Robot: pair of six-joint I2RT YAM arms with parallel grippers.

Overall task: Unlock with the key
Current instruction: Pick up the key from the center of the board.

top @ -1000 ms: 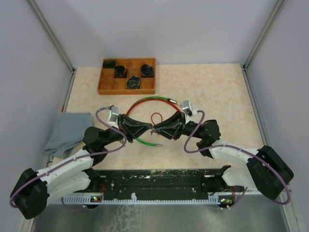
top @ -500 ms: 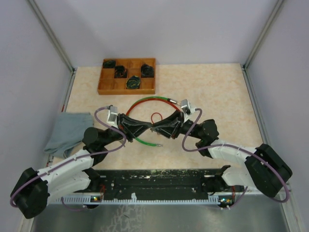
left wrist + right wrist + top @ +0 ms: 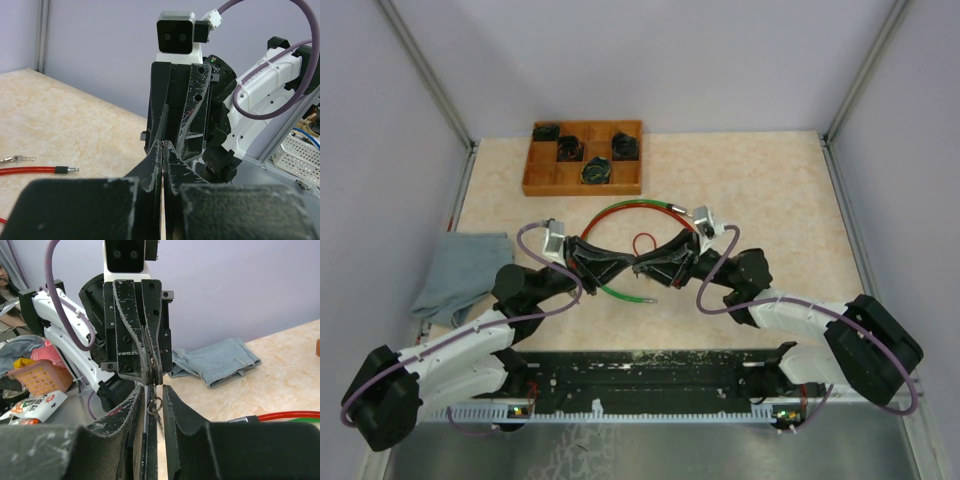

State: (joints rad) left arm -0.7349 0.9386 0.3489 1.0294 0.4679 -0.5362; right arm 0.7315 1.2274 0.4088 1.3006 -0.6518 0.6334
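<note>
Risk: key ring (image 3: 155,406) slipping out and dropping to the table (image 3: 770,200) – or twisting off line.
Cause: both sets of fingertips crowd one small piece of metal; a slight sideways drift by either arm would probably lever it loose.
Left arm: reaches high and inward from the near left corner, left gripper (image 3: 150,379) pointing at the right one.
Right arm: mirrors it from the near right corner, right gripper (image 3: 152,389) tip to tip with the left.
Left jaws: pressed together.
Right jaws: a narrow slot between them, the ring in it – whether they bear on it, cannot tell.
Key: mid-table, above the surface, where the tips meet.
Lock: none made out; a red and green cable (image 3: 640,205) lies just beyond.
</note>
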